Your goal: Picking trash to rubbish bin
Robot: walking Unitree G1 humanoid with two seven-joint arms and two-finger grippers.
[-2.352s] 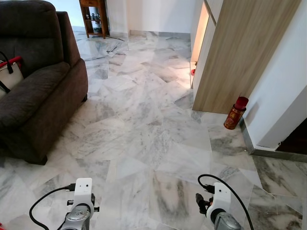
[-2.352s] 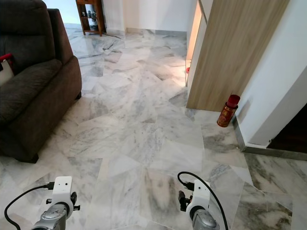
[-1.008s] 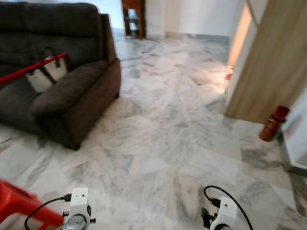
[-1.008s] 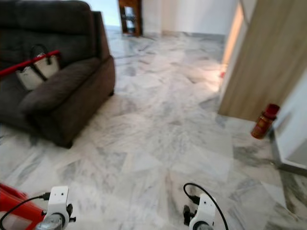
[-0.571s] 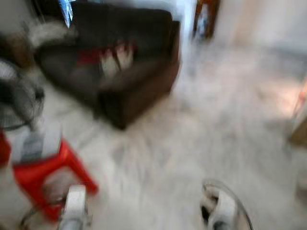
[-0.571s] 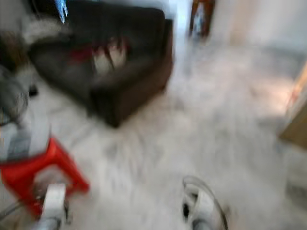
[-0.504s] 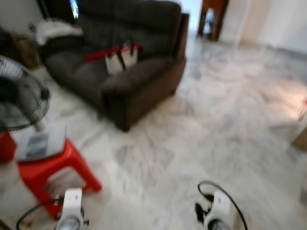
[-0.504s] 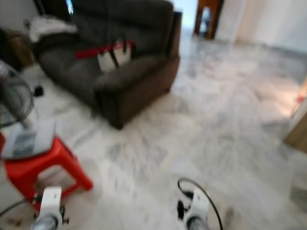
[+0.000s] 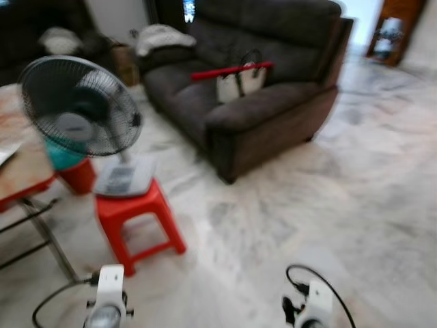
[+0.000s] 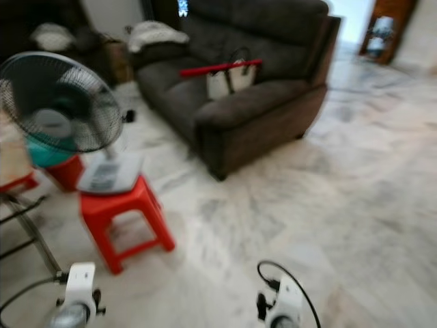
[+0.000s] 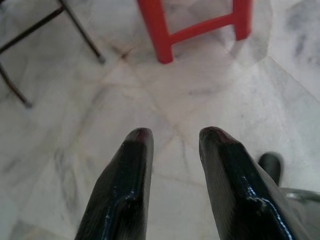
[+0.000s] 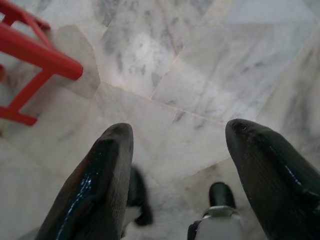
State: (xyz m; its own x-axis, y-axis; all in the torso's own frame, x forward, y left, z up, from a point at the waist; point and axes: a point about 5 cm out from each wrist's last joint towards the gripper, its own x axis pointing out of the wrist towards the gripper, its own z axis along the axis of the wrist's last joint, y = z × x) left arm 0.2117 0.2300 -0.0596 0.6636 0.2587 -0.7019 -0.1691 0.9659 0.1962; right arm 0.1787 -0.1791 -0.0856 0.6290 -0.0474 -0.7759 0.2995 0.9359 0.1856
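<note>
while no trash shows, scan slowly past stool at 10 o'clock; left gripper slightly parted, right gripper wide, both empty.

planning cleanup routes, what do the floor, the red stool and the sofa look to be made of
Floor: polished marble or marble-look tile, white with grey veining, angular joints and a soft sheen.
Red stool: likely moulded plastic, one uniform glossy red colour through seat and legs.
Sofa: dark brown matte upholstery, probably fabric or suede-like; the blur leaves the weave unclear.
</note>
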